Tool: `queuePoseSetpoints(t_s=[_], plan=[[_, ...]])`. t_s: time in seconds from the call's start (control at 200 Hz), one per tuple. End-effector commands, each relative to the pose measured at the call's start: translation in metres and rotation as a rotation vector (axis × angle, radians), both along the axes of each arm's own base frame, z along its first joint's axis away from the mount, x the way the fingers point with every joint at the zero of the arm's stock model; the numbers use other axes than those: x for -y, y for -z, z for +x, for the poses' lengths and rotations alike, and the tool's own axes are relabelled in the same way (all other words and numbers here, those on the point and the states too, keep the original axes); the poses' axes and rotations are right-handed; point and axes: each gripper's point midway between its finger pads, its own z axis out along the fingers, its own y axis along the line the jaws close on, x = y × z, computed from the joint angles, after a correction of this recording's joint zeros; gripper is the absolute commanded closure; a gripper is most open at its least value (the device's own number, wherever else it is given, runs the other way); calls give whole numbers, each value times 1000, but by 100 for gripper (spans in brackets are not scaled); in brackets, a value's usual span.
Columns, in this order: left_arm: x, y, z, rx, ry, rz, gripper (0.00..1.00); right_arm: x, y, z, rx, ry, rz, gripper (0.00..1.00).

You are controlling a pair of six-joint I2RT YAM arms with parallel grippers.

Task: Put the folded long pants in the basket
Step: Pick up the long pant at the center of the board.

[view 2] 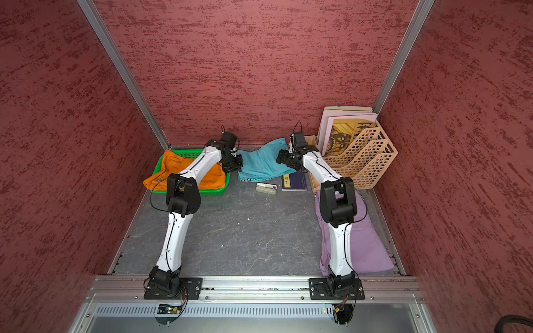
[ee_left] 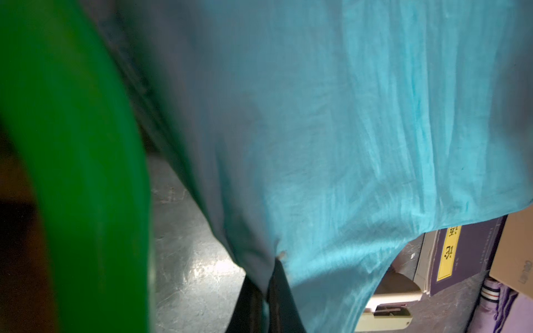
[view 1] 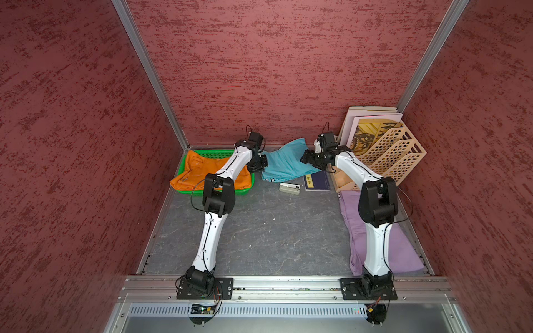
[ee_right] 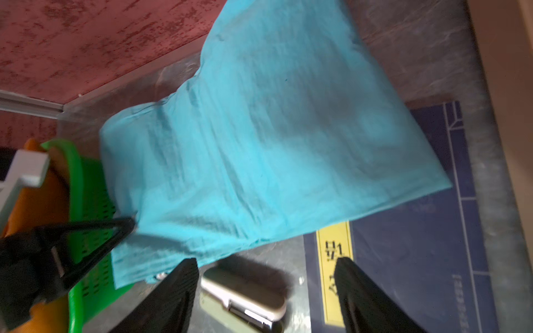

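1. Lilac pants [view 1: 403, 250] on desk [view 1: 259, 236], half hidden by right arm [view 1: 375, 248].
2. Orange pants [view 1: 199, 170] draped in basket [view 1: 245, 188], crossed by left arm [view 1: 236, 161].
3. Teal pants [view 1: 284, 163] beside basket, edge pinched by left end effector [view 1: 262, 168].
4. Right end effector [ee_right: 265, 262] held wide, empty.

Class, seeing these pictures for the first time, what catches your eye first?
The teal pants at the back centre, pinched at one edge by the left gripper. Left of them, orange pants lie in the green basket; lilac pants lie under the right arm.
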Motion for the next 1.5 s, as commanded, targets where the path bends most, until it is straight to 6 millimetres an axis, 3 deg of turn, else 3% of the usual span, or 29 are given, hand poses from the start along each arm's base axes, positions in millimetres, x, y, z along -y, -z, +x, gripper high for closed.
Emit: queuePoseSetpoints(t_s=[0.0, 0.376, 0.591, 0.696, 1.022, 1.197, 1.397, 1.493], plan=[[-19, -7, -15, -23, 61, 75, 100, 13, 6, 16, 2, 17, -77, 20], [-50, -6, -21, -33, 64, 93, 100, 27, 39, 50, 36, 49, -180, 19], [-53, -4, -21, -34, 67, 81, 100, 16, 67, 65, 19, 4, -144, 19], [-50, 0, -21, -36, 69, 70, 100, 0, 71, 73, 47, -46, -67, 20], [-52, 3, -20, -12, 60, 66, 100, -4, 97, 82, 10, -36, 8, 27], [-53, 3, -21, -19, 59, 67, 100, 0, 93, 85, 11, -15, 9, 34], [-55, 5, -22, -21, 54, 67, 100, 13, 49, 97, 158, 26, -49, 23], [-55, 7, -22, -25, 54, 66, 100, 19, 47, 101, 168, 38, -79, 22]])
